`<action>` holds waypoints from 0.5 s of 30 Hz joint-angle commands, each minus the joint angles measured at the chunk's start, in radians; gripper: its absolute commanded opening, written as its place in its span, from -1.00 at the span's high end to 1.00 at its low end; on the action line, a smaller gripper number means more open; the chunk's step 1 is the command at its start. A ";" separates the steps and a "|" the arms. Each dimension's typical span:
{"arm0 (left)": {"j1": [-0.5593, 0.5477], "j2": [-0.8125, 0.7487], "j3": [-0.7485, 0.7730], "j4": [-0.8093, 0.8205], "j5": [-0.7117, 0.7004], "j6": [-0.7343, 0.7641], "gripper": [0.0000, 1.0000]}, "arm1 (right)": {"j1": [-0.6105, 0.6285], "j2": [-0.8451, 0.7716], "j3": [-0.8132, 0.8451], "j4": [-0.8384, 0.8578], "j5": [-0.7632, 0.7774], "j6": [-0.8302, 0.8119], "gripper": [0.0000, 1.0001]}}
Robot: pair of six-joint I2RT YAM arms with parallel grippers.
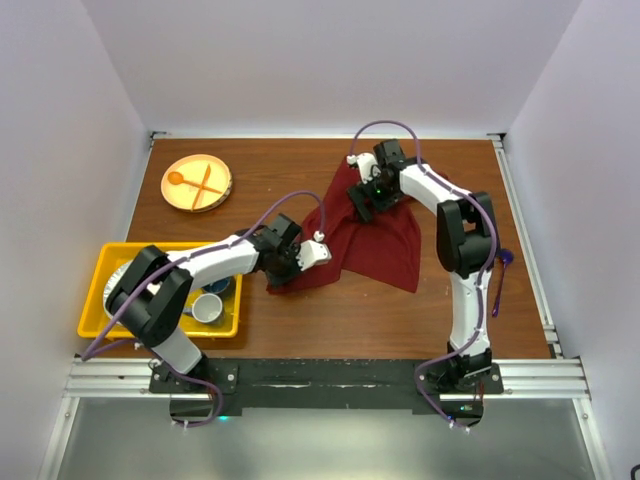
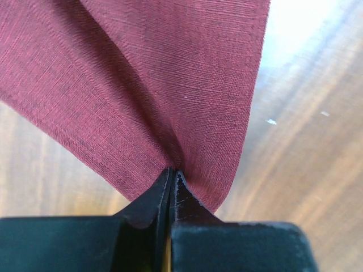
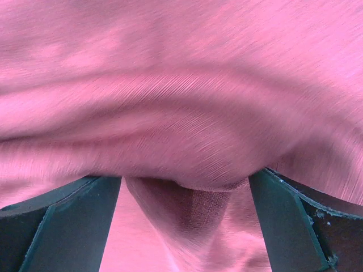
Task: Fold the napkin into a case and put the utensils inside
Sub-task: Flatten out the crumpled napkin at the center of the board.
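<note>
Pinching the near-left corner of the napkin (image 2: pixel 142 85), the left hand (image 2: pixel 172 174) is clamped tight. The right hand (image 3: pixel 181 177) gapes wide over bunched cloth in the napkin's middle. The napkin runs diagonally between them, rumpled, mid-table (image 1: pixel 300 320). A yellow bin (image 1: pixel 95 300) and a plate (image 1: pixel 222 190) of orange cutlery sit well left.

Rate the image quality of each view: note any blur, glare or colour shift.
Top external: evenly lit and sharp. Left wrist: the napkin weave is crisp by the left claw, and glare whitens the table at upper right. Right wrist: the napkin is streakily blurred and washed to pink; the right claw looks sharper.
</note>
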State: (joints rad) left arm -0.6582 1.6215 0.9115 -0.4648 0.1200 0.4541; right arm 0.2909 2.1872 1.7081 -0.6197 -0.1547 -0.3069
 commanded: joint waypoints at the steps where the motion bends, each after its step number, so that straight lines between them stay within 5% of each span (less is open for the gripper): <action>1: 0.066 -0.069 0.046 -0.073 0.102 -0.066 0.74 | -0.033 -0.183 -0.037 -0.067 -0.097 -0.073 -0.96; 6: 0.183 -0.173 0.121 -0.127 0.216 0.001 0.32 | -0.099 -0.476 -0.235 -0.188 -0.161 -0.237 -0.94; 15: 0.184 -0.334 0.020 -0.150 0.322 0.150 0.07 | -0.084 -0.802 -0.713 -0.135 -0.154 -0.504 -0.63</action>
State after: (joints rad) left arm -0.4736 1.3327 0.9810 -0.5922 0.3466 0.5358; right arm 0.1776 1.4040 1.1580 -0.7479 -0.2821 -0.6415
